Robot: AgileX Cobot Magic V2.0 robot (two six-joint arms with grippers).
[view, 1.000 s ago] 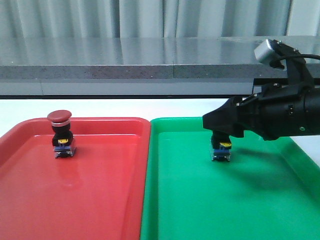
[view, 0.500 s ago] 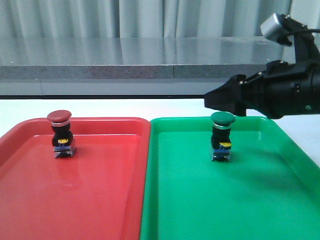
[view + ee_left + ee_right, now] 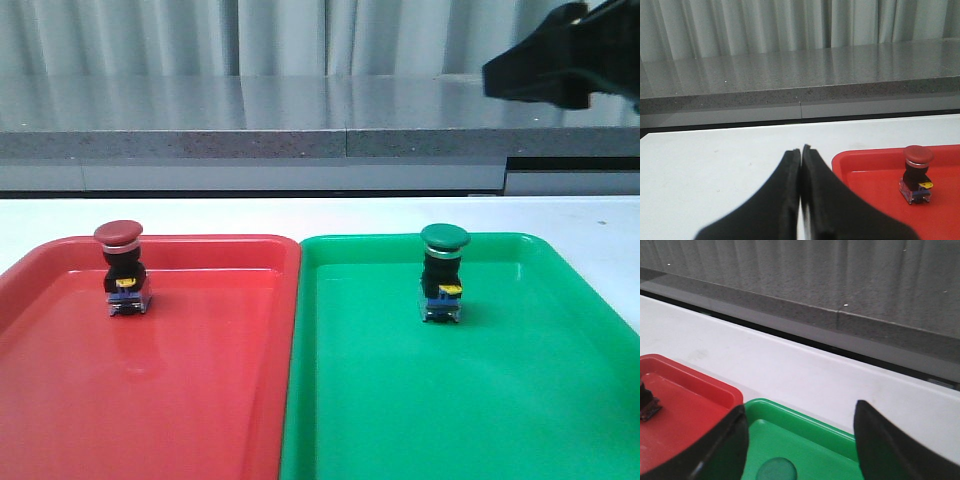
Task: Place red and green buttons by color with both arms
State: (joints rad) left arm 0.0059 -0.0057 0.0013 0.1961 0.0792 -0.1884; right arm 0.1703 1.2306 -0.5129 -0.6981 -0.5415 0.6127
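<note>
The red button [image 3: 122,268] stands upright in the red tray [image 3: 200,400]; it also shows in the left wrist view [image 3: 916,174]. The green button [image 3: 443,273] stands upright in the green tray [image 3: 480,410]; its cap shows in the right wrist view [image 3: 776,469]. My right gripper [image 3: 800,412] is open and empty, high above and to the right of the green button; it shows at the top right of the front view [image 3: 540,65]. My left gripper [image 3: 801,149] is shut and empty over the white table, beside the red tray's corner. It is not in the front view.
The two trays lie side by side on a white table [image 3: 330,215]. A grey counter ledge [image 3: 250,140] runs along the back with curtains behind. The red tray's rim [image 3: 840,157] lies close to the left fingers.
My right gripper has let go of the green button and risen up and to the right, away from it. The green button now stands free in the green tray. The red button has not moved.
</note>
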